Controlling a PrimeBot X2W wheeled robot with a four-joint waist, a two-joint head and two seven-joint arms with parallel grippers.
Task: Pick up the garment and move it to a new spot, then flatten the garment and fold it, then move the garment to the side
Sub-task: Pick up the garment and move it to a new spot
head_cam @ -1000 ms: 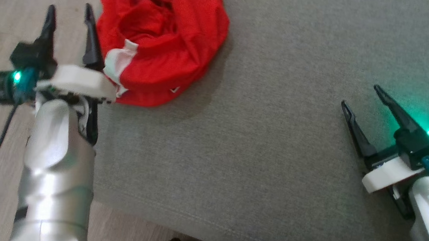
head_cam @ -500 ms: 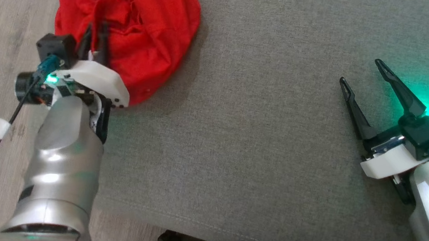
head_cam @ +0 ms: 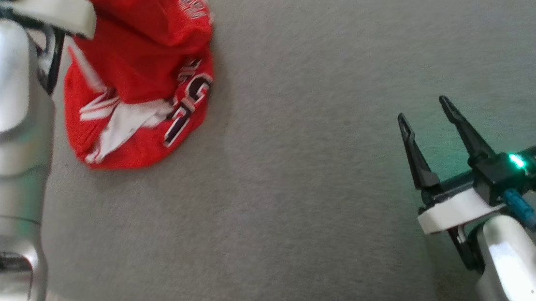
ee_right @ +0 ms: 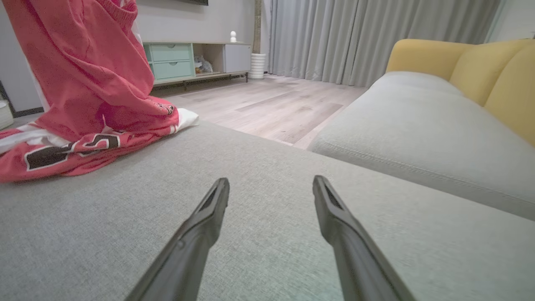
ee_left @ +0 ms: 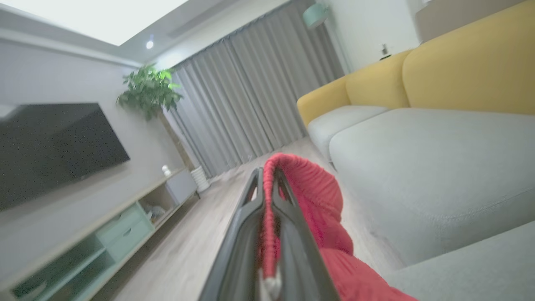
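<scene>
Bearing red garment (head_cam: 141, 84), grey sofa cushion (head_cam: 320, 141), yellow backrest (ee_right: 480, 71), wood floor (ee_right: 271, 108), curtains (ee_right: 355, 37)

Setting: home living room.
Sofa (ee_left: 439, 167) — grey seat cushions in several sections, mustard-yellow backrest (ee_left: 468, 71).
Television (ee_left: 54, 146): large, dark flat screen against the pale wall.
Low cabinet (ee_left: 125, 234) beneath it — wood-coloured top, mint-green drawers (ee_right: 167, 60), open shelves, one grey door. A small white figure (ee_right: 233, 36) stands on its top, near the end toward the curtains.
Potted plant (ee_left: 150, 90): tall, leafy, in a white ribbed pot (ee_right: 258, 66) on the floor just beside that end of the cabinet.
Curtains (ee_left: 259, 96): grey, pleated, ceiling to floor.
Floor (ee_right: 271, 108): pale wood-look planks.
Ceiling: one recessed spotlight (ee_left: 149, 44).
</scene>
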